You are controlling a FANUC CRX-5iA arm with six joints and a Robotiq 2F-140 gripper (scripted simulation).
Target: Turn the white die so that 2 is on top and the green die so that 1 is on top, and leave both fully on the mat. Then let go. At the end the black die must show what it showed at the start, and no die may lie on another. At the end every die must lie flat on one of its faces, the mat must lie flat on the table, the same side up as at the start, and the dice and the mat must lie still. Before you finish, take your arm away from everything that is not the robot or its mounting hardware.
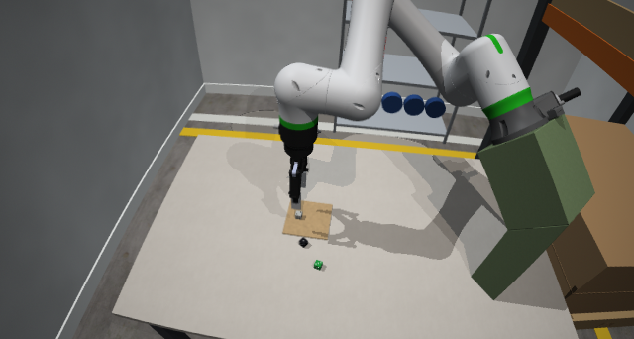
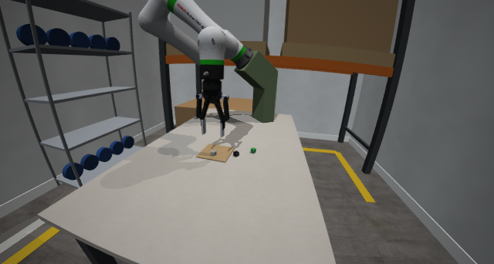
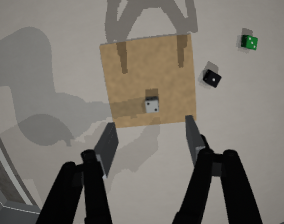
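White die [image 1: 298, 214] [image 2: 213, 153] [image 3: 151, 105] flat on mat [image 1: 317, 222] [image 2: 221, 157] [image 3: 143, 60], nr its upper-left corner in top view, looks like 2 up. Gripper [image 1: 295, 201] [image 2: 212, 134] [image 3: 150, 129] open, empty, above. White step prob. done; next: green die [image 1: 318, 264] [image 2: 253, 150] [image 3: 250, 42], off mat's lower edge; grasp, turn 1 up, avoid black die [image 1: 303, 242] [image 2: 236, 154] [image 3: 212, 78].

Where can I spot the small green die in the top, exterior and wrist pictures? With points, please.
Top: the small green die [image 1: 318, 265] [image 2: 253, 150] [image 3: 250, 42] is just below the picture's centre.
Exterior: around the middle, right of the small black die [image 1: 303, 242] [image 2: 236, 154] [image 3: 212, 78].
Wrist: near the upper right corner.
Shared landmark: the square tan mat [image 1: 314, 222] [image 2: 221, 157] [image 3: 158, 65], with the black die between it and the green one.
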